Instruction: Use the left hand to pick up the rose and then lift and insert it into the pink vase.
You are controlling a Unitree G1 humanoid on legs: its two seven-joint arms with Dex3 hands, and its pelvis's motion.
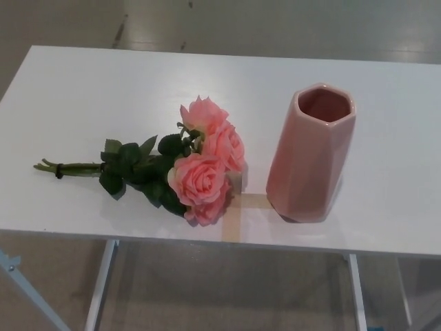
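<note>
A bunch of pink roses (203,162) lies flat on the white table (103,89), its blooms pointing right toward the vase. Dark green leaves (131,169) sit mid-stem, and the bound green stem ends (58,167) point left. The pink faceted vase (310,155) stands upright to the right of the blooms, its mouth open and empty. A small gap separates the roses from the vase. Neither of my hands shows in the head view.
A tan tape cross (238,207) marks the table near its front edge, between the roses and the vase. The table's front edge (207,238) runs just below them, with white metal legs (100,283) and grey floor beneath.
</note>
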